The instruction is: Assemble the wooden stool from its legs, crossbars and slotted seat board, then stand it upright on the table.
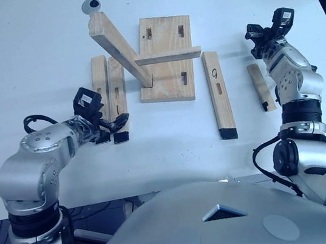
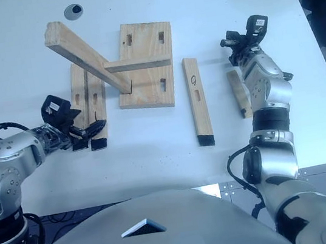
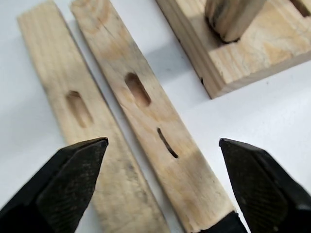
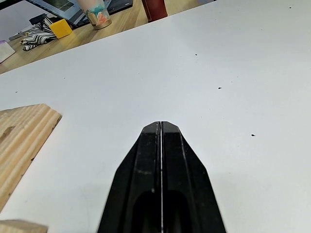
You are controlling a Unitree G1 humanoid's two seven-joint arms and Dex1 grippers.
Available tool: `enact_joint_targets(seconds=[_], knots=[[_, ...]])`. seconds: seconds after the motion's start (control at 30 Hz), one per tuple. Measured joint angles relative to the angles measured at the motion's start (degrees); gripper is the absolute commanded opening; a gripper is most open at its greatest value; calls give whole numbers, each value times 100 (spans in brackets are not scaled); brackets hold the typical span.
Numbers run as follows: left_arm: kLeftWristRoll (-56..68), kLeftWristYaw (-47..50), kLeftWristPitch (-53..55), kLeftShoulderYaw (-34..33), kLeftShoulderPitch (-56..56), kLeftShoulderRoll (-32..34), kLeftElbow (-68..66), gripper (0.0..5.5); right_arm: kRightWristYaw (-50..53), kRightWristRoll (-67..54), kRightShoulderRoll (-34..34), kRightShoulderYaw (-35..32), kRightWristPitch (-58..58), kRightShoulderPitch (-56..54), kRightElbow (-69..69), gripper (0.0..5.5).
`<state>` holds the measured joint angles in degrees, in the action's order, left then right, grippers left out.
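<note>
The slotted leg [image 3: 150, 116] lies flat on the desk [image 1: 29, 50], the inner one of a pair lying side by side just left of the seat board [image 1: 168, 50]. Its long axis runs away from the robot, black-capped end nearest. The left pincer [image 3: 163, 141] hangs wide open over that near end, jaws set across the leg's width (one tip sits over the neighbouring leg [image 3: 58, 97], so closing could catch both). The right pincer [image 4: 161, 125], closed on nothing, is well apart, beyond the short crossbar [image 1: 261, 86]; the left arm is nearer.
</note>
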<state>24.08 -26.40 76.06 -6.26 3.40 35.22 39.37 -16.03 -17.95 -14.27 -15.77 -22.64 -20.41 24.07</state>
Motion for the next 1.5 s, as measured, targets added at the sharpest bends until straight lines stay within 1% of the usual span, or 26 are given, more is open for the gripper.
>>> enact_joint_targets(seconds=[0.13, 0.37, 0.53, 0.63, 0.77, 0.9, 1.0, 1.13, 1.23, 1.27, 1.3, 1.4, 1.47, 1.5], knots=[[297, -111, 251, -144, -166, 29, 47, 422, 0, 0, 0, 17, 3, 9, 0, 0], [515, -94, 319, -87, -57, -185, -96, 422, -7, 51, 0, 56, 73, 6, 188, 0], [517, -116, 205, -14, 61, -106, -339, 422, -9, 120, -6, 75, 177, 6, 376, 0], [476, -103, 85, 58, 63, 50, -422, 422, -9, 161, -5, 78, 204, 6, 413, 0], [267, 63, -67, 440, 47, 271, -413, 422, -3, 176, -2, 83, 241, 6, 425, 0], [20, 338, -75, 831, -10, 311, -555, 422, 6, 220, 19, 116, 267, 8, 461, 0], [-8, 402, -59, 872, -65, 289, -590, 376, 11, 221, 26, 126, 327, 8, 481, 0], [-2, 365, -72, 859, -59, 376, -625, 329, 34, 224, 26, 126, 385, 9, 486, 0], [10, 321, -75, 746, -50, 409, -708, 285, 61, 223, 25, 121, 434, 8, 494, 0], [9, 296, -113, 741, -51, 447, -744, 258, 62, 223, 22, 115, 450, 7, 494, 0], [6, 261, -144, 737, -53, 469, -781, 249, 61, 220, 21, 106, 455, 3, 508, 0], [-5, 212, -285, 736, -69, 523, -905, 200, 42, 195, 8, 6, 457, -73, 584, 0], [-31, 211, -423, 699, -72, 505, -985, 200, -7, 187, 8, 7, 457, -178, 627, 0], [14, 247, -461, 451, -146, 309, -1167, 200, -27, 185, 2, 6, 457, -255, 652, 0]])
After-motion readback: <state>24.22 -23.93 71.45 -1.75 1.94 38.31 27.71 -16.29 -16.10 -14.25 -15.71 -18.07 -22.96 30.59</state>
